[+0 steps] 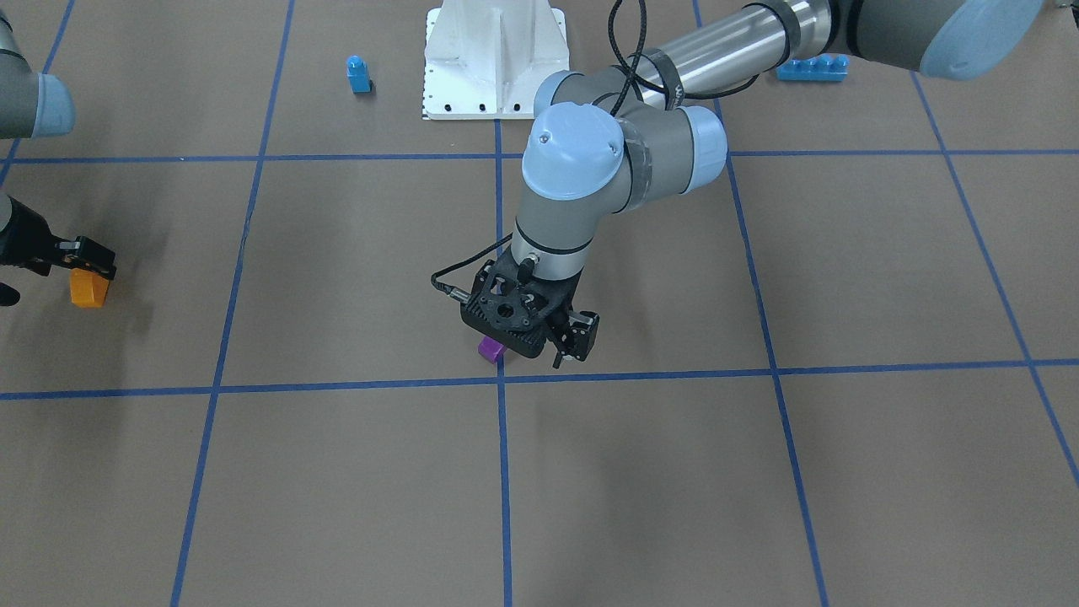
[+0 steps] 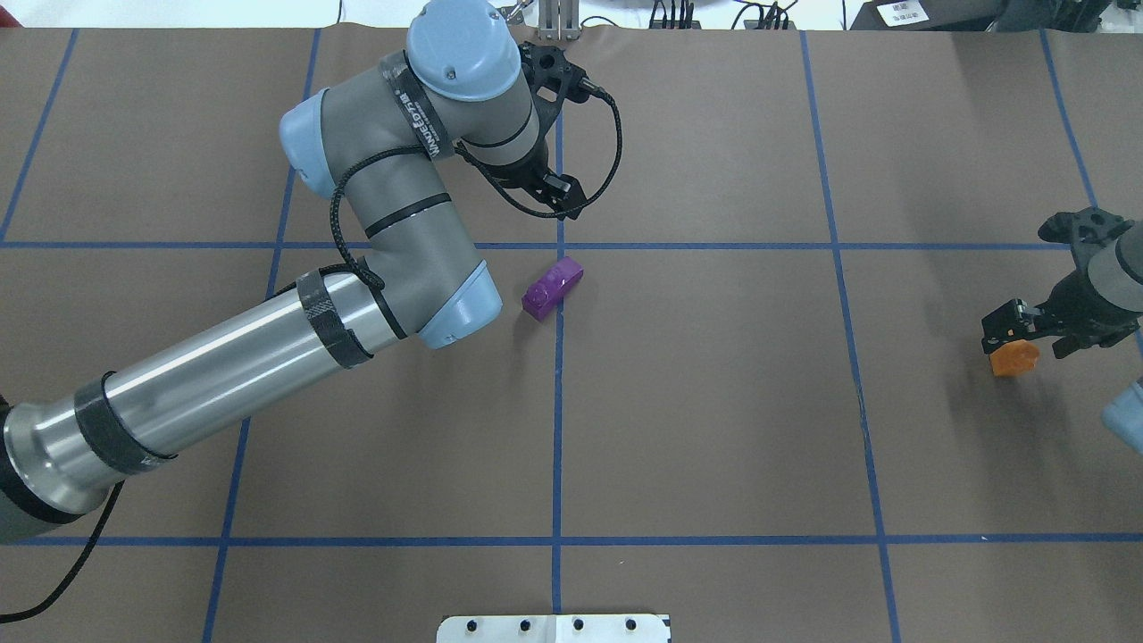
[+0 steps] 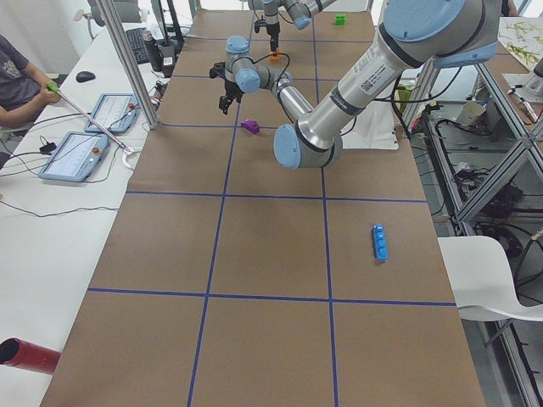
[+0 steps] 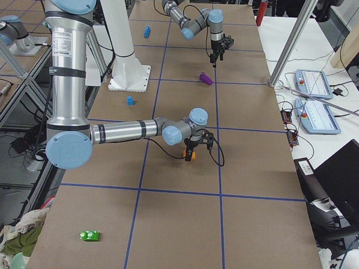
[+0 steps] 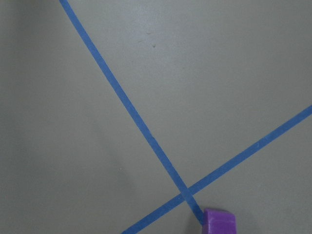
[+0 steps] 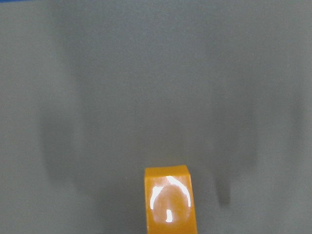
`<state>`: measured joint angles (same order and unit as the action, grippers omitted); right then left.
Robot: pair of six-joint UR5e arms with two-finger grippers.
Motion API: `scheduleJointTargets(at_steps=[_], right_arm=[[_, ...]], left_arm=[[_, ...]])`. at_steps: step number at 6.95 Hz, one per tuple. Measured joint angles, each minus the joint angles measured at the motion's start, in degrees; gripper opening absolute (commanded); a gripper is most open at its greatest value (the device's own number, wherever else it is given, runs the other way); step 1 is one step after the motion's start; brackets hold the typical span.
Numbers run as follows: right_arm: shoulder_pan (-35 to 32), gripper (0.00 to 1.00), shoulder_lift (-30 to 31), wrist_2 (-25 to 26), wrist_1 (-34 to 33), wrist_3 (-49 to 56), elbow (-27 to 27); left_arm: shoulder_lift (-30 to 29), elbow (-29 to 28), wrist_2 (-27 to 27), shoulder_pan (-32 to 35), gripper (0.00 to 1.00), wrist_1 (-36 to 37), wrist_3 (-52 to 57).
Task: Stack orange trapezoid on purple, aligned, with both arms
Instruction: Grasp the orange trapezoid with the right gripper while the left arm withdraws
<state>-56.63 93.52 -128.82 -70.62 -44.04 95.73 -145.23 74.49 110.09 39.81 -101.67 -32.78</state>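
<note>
My left claw (image 1: 577, 341) hangs just beside the purple (image 2: 552, 288), which lies mid-counter (image 2: 714, 446). My right claw (image 1: 86, 257) sits directly over the orange trapezoid (image 2: 1013, 358), toward the counter's right end. Both claws are parted.

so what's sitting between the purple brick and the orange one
Nothing. In the overhead view, purple brick to orange brick is bare table, crossed only by a blue tape line.
</note>
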Motion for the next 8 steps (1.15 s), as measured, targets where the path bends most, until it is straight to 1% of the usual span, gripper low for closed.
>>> scheduleJointTargets(at_steps=[1, 3, 7, 8], right_arm=[[0.34, 0.74, 0.15, -0.02, 0.03, -0.03, 0.0], [0.97, 0.65, -0.32, -0.08, -0.02, -0.06, -0.29], [1.25, 0.66, -0.74, -0.04, -0.09, 0.13, -0.88], [1.25, 0.63, -0.8, 0.08, -0.07, 0.21, -1.09]], left_arm=[[0.02, 0.01, 0.02, 0.0, 1.0, -0.01, 0.0], [0.09, 0.03, 0.03, 0.0, 1.0, 0.01, 0.0], [0.2, 0.04, 0.02, -0.04, 1.0, -0.02, -0.02], [0.23, 0.03, -0.02, -0.1, 1.0, -0.02, -0.05]])
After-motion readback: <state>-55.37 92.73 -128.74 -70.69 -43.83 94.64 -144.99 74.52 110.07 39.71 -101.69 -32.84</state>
